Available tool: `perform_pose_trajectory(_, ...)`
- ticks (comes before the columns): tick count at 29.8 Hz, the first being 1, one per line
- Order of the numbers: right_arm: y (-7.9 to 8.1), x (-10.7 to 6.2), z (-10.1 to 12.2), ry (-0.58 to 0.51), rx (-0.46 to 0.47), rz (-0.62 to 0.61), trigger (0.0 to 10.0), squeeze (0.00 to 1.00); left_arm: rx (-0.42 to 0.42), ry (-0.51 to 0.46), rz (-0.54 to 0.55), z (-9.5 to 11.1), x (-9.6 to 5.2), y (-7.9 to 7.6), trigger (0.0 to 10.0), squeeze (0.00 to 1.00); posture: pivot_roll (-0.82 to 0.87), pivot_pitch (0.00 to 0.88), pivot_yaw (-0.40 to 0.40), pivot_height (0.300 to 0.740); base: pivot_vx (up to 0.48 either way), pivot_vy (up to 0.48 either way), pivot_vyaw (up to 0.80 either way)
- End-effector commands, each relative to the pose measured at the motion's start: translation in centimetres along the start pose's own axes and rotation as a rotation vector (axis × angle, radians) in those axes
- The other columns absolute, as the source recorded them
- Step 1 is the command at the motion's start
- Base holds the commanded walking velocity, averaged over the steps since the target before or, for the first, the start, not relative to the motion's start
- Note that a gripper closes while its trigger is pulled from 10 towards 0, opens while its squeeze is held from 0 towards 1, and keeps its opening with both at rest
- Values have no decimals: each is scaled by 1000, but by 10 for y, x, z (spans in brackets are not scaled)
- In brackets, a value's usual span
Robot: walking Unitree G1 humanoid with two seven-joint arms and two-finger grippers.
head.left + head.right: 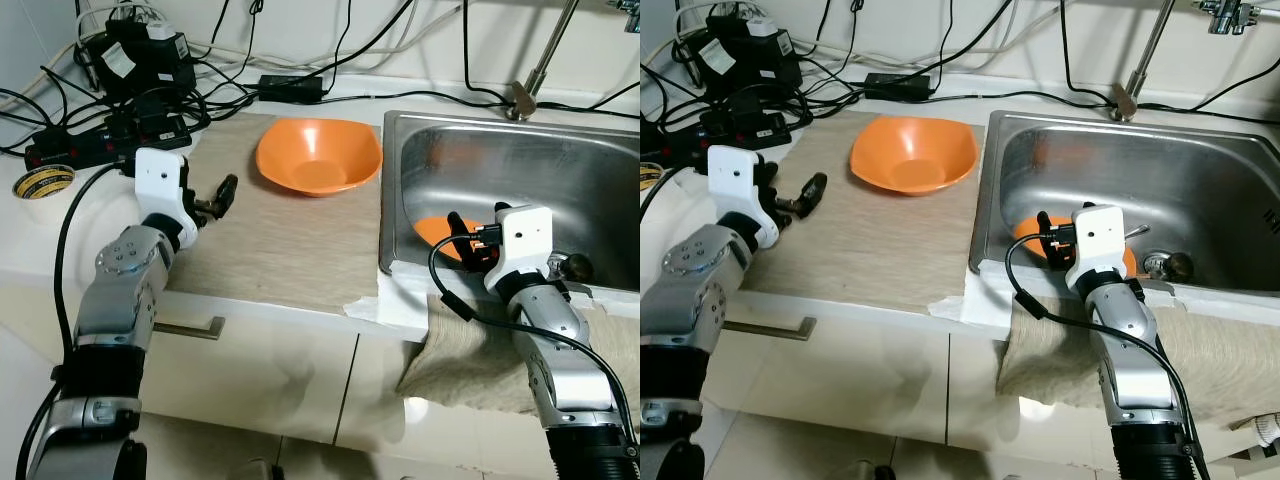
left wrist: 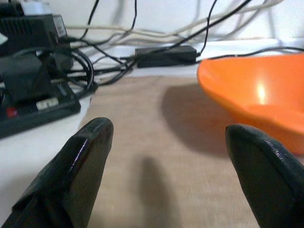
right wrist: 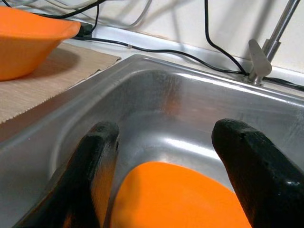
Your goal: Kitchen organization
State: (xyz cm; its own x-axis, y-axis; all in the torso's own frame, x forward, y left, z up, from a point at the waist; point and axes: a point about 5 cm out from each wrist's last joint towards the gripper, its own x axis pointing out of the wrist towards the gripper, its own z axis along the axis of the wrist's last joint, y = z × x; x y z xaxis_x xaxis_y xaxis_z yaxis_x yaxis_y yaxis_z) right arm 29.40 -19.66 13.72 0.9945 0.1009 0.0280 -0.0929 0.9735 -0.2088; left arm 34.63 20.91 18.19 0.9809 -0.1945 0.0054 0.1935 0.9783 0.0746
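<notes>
In the sink (image 1: pixel 520 160), an orange dish (image 3: pixel 180 199) lies just below the right gripper (image 3: pixel 171 156), jaws spread wide, empty. Left gripper (image 2: pixel 166 156) gapes beside the orange bowl (image 1: pixel 318 155).

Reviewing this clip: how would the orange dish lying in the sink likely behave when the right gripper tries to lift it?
The orange dish looks like thin smooth plastic, so probably light and unbreakable. Its glossy surface and the steel sink suggest it may slide rather than lift. The right gripper hangs open above it.

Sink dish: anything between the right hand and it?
Nothing visible. The right hand hangs open inside the sink, its fingers straddling the orange dish just ahead. The drain and a metal handle lie beside it.
</notes>
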Motion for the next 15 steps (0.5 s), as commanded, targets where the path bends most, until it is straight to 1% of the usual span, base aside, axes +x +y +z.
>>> perform_pose_trajectory(1,0,-2,3,-16,-8,-9,10000,0,3,-10,11,5,3,4,10000,0,-77,0,44,732,0,0,0)
perform_pose_trajectory(12,0,-6,2,-15,-8,-19,10000,0,-21,-31,-18,16,20,-4,10000,0,-103,0,54,732,0,0,0)
perform_pose_trajectory(15,0,-7,1,-14,-8,-23,10000,0,-27,-54,-23,25,28,-5,10000,0,-116,0,56,732,0,0,0)
